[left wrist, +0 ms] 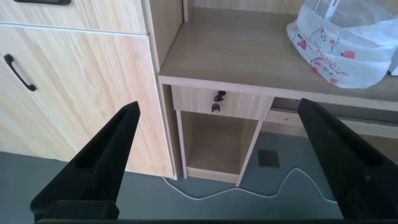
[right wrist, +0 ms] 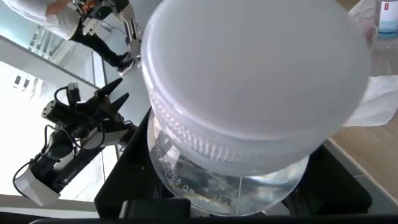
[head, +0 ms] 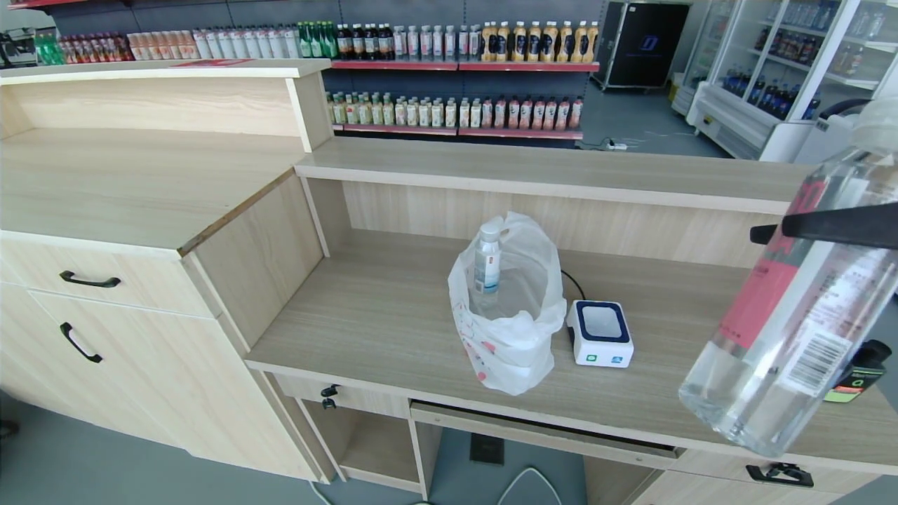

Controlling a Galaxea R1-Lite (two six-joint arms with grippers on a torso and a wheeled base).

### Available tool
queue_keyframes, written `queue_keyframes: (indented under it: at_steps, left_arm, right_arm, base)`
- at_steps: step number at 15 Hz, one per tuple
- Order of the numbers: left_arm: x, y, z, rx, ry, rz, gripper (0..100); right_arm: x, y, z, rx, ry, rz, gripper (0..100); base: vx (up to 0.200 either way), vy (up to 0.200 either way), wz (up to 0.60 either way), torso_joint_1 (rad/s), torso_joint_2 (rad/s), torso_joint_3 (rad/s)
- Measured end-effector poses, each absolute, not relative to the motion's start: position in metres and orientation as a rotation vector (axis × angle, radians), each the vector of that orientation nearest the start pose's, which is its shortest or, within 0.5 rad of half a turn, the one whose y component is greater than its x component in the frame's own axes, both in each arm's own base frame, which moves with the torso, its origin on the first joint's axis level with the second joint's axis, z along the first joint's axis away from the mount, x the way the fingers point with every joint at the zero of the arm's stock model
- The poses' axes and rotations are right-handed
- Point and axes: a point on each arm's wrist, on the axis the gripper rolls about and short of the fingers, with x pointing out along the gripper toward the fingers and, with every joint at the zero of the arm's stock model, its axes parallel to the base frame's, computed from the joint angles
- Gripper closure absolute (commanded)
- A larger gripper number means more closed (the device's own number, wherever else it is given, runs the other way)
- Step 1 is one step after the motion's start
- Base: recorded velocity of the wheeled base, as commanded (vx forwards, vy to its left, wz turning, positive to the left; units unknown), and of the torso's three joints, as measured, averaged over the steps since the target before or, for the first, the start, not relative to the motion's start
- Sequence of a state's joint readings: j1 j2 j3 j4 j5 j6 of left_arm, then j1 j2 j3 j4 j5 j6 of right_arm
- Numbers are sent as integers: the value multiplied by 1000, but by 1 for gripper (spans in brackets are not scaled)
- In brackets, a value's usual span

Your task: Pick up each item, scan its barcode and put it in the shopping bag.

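Nearest the head camera, on the right, the right gripper (head: 807, 228) is clamped on a clear bottle (head: 793, 308) with a pink label. It holds the bottle in the air, tilted, with the white cap (right wrist: 255, 81) up and the barcode turned towards the camera. The bottle is well apart from the scanner (head: 600, 333). In front of the counter (head: 365, 308), well above the level of a small keyed drawer (left wrist: 217, 102), the left gripper (left wrist: 219, 107) is held with its fingers (left wrist: 99, 168) wide apart and nothing between them. On the counter the white bag (head: 508, 315) stands open with a second bottle (head: 487, 263) upright inside it. The scanner lies just beside the bag, on its right. Behind the held bottle a dark bottle with a black cap and a green patch (head: 859, 375) lies at the counter's right end, mostly hidden. Beyond the counter, shelves (head: 456, 66) carry rows of drinks.
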State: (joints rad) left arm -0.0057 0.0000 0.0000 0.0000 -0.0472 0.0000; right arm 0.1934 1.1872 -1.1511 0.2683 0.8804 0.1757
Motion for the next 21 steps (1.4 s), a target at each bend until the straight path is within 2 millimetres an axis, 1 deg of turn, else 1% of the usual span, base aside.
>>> queue_keyframes:
  at_steps: [4, 7, 14, 17, 21]
  left_arm:
    - [-23, -1, 75, 0, 0, -53, 0]
    - [-23, -1, 75, 0, 0, -53, 0]
    - [-23, -1, 75, 0, 0, -53, 0]
    - [-23, -1, 75, 0, 0, -54, 0]
    - [-23, -1, 75, 0, 0, -53, 0]
  right_arm:
    - [106, 49, 321, 258, 430, 1030, 100]
    - [89, 46, 325, 255, 397, 1047, 100]
    - [71, 40, 331, 294, 371, 1032, 100]
    - [66, 38, 328, 296, 377, 1030, 100]
    - [64, 38, 328, 293, 365, 1020, 100]
  base:
    - [0, 0, 0, 0, 0, 0]
    - [0, 0, 0, 0, 0, 0]
    - [0, 0, 0, 0, 0, 0]
    - [0, 0, 0, 0, 0, 0]
    - [0, 0, 0, 0, 0, 0]
